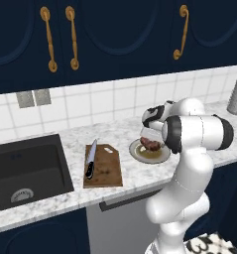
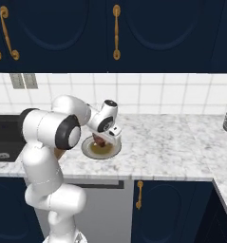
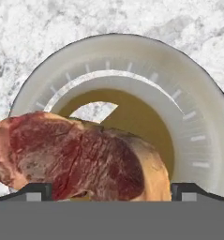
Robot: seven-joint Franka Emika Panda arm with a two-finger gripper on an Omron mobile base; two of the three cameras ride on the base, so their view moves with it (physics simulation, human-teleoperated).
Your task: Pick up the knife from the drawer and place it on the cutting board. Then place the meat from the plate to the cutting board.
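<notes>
Knife (image 1: 90,159) flat on the cutting board (image 1: 104,166), along the board's left edge, black handle toward 6 o'clock, blade tip toward 12. Board lying on the marble counter (image 1: 50,201), between the dark sink (image 1: 26,173) at its 9 o'clock and the plate (image 1: 149,152) at its 3 o'clock, near but apart from both. Meat (image 1: 149,144) at the plate, gripper (image 1: 148,138) low right over it, hand tilted down from the white arm (image 1: 194,134).

From the right side: plate (image 2: 101,149) on the counter (image 2: 172,147) just past the front edge, meat (image 2: 100,141) a dark red lump under the gripper (image 2: 103,137).

Close up from the hand: meat (image 3: 76,159) sitting between the two dark fingertips (image 3: 33,191), one tip at 7 o'clock, the other at 5 o'clock, jaws spread about as wide as the chunk. Whether the tips actually press its sides: cannot tell. Plate (image 3: 197,122) beneath and beyond, pale rim arching from 9 through 12 to 3 o'clock, tan centre showing at the middle. Marble at the 12 o'clock edge.
</notes>
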